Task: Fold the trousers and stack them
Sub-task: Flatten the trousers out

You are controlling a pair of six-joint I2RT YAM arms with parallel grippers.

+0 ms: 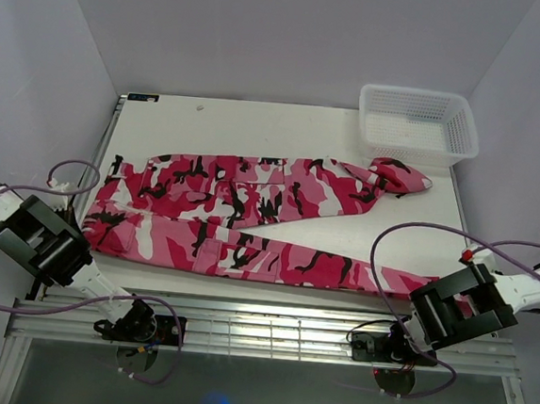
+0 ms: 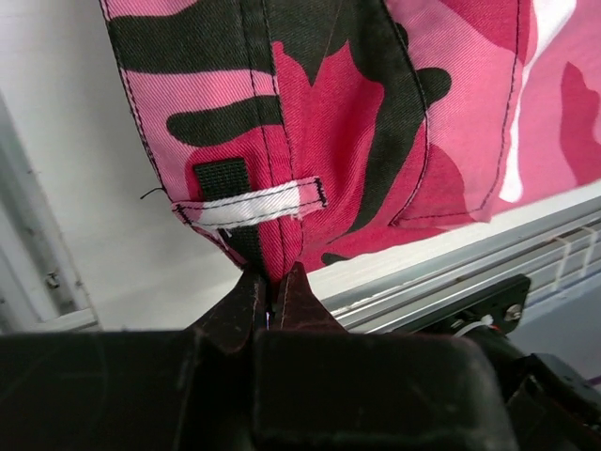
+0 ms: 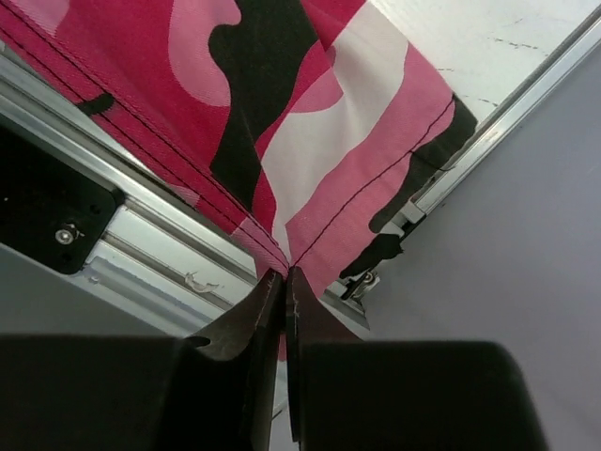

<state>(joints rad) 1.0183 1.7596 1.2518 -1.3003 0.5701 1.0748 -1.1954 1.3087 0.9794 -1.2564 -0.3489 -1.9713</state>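
Note:
Pink, red, black and white camouflage trousers [image 1: 250, 210] lie spread across the white table, waist at the left, legs running right. My left gripper [image 2: 274, 282] is shut on the waistband's near corner, beside a belt loop [image 2: 249, 204]. My right gripper [image 3: 285, 274] is shut on the hem of the near leg [image 3: 310, 169] at the table's front right edge. In the top view the left gripper [image 1: 85, 243] is at the waist's near corner and the right gripper [image 1: 419, 298] is at the near leg's end. The far leg's end [image 1: 400, 176] lies bunched near the basket.
A white plastic basket [image 1: 417, 123] stands at the back right corner. An aluminium rail [image 1: 268, 334] runs along the table's near edge by the arm bases. Purple cables [image 1: 408, 242] loop beside both arms. White walls close in the sides and back.

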